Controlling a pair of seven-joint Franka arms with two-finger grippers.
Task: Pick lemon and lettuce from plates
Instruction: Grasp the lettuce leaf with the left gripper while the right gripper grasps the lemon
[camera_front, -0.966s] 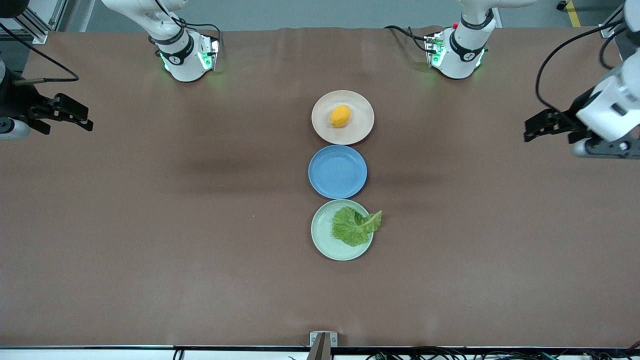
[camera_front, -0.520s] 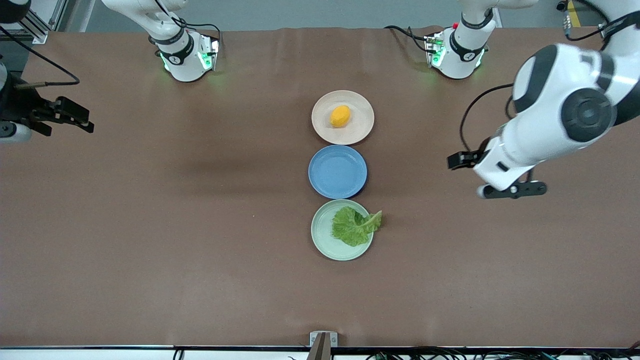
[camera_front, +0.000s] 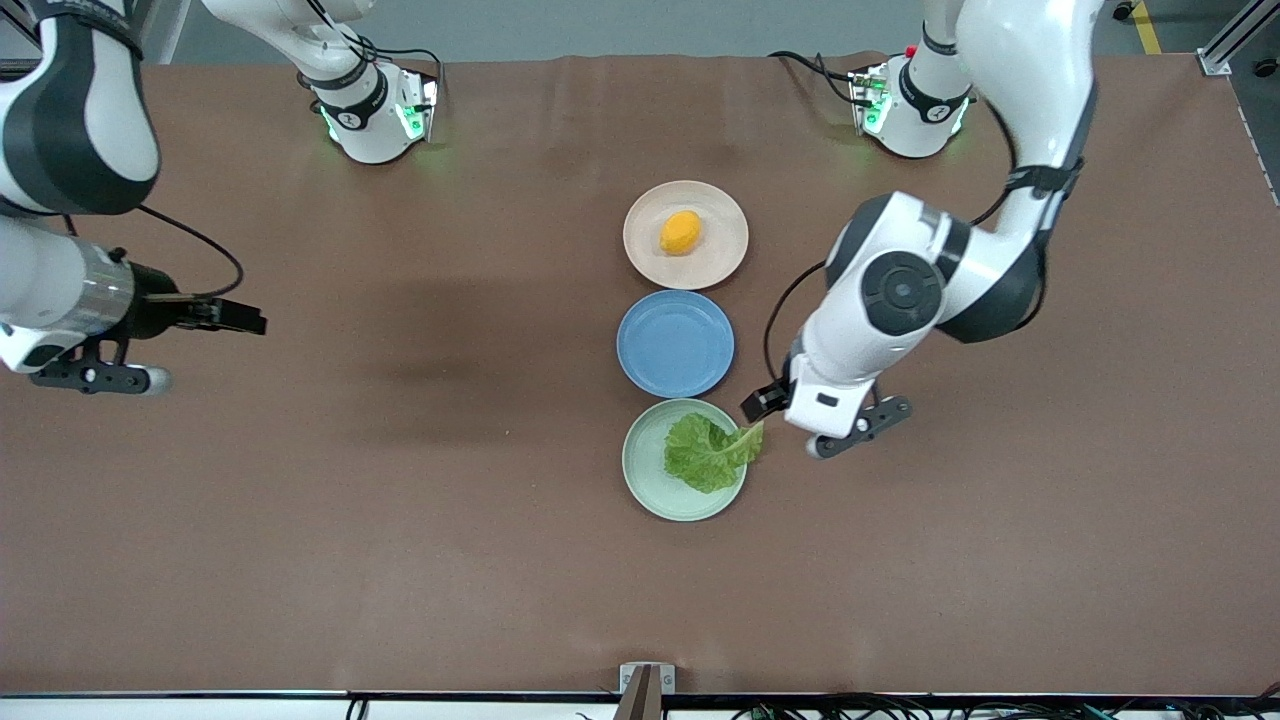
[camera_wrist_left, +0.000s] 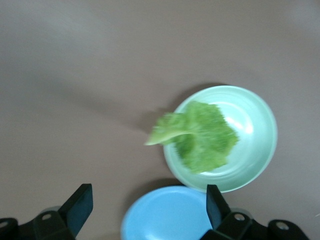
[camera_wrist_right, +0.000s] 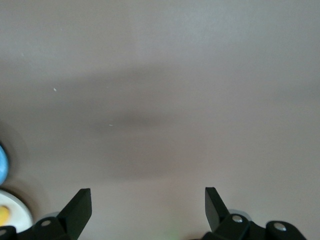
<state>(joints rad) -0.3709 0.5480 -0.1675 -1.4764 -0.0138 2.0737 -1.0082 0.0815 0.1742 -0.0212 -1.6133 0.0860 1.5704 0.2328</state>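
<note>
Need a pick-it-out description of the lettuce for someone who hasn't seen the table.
Three plates stand in a row mid-table; take the mint green plate, the one nearest the front camera. The lettuce lies on it, its pale stem overhanging the rim toward the left arm's end. It is the only crinkled green leaf; the other food is a lemon.

L gripper (camera_front: 758, 402) well above mid-table, jaws wide — R gripper (camera_front: 235, 317) out at table end, spread too.

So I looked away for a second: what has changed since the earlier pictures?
The left hand swung in from the table's end to the lettuce, open, holding nothing. The right hand moved a little inward over bare table, also open. Lemon, lettuce and all three plates stayed put.
</note>
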